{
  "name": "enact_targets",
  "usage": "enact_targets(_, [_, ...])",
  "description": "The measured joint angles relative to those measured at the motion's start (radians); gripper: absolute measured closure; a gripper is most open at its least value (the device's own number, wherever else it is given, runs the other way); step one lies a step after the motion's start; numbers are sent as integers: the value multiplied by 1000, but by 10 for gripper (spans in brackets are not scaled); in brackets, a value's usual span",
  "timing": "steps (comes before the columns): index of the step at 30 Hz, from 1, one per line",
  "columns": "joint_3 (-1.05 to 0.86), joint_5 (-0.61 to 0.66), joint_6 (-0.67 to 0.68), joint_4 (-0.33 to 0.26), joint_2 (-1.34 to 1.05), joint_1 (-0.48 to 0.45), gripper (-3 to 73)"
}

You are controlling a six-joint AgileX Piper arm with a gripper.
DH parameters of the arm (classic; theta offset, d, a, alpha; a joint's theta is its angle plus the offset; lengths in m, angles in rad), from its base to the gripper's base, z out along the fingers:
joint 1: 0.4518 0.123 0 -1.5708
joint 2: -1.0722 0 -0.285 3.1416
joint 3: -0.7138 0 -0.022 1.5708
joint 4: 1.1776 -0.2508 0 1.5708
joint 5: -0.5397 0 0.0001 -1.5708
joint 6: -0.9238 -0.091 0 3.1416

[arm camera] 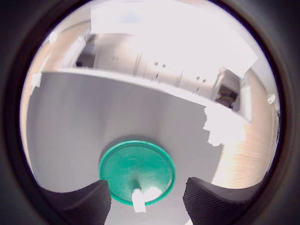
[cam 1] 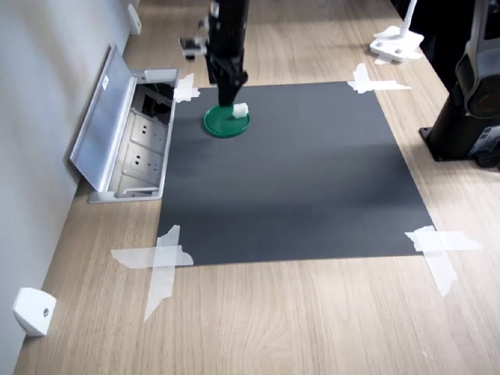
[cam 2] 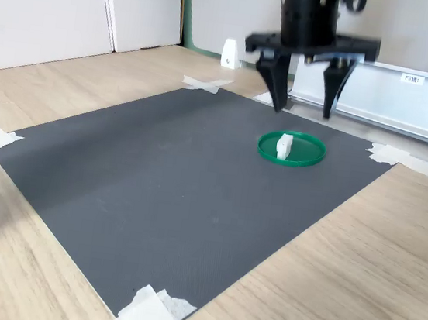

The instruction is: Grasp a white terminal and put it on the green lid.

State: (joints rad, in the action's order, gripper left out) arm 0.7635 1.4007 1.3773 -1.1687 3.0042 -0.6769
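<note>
Resting on the flat round dark-green plastic lid (cam 2: 292, 148), the tiny white boxy plastic terminal (cam 2: 284, 145) stands upright near the disc's edge, toward the second exterior view's left. Black gripper (cam 2: 300, 107) hangs above the lid, jaws spread wide apart and empty, fingertips clear of the terminal. Lid sits on the dark grey square mat (cam 1: 297, 180), taped at its corners with white tape strips (cam 1: 160, 262) to the light wooden tabletop (cam 1: 312, 320). Open silver socket box (cam 1: 125, 137) lies beside the mat on the first exterior view's left.
</note>
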Motion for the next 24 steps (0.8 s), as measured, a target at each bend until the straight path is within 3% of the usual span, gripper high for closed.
enact_targets(5, [-79,2,3,-31,-158,0,179])
enact_targets(8, [-160,-30,6,-50,-279,1,346])
enact_targets(11, [-264,-132,-19,-54,-410,23,556])
enact_targets(13, [-340,-217,-67,-52,-510,65,648])
enact_targets(18, [-541,-387,-206,-21,-763,196,697])
enact_targets(24, [-778,-547,-346,-9,-1050,252,700])
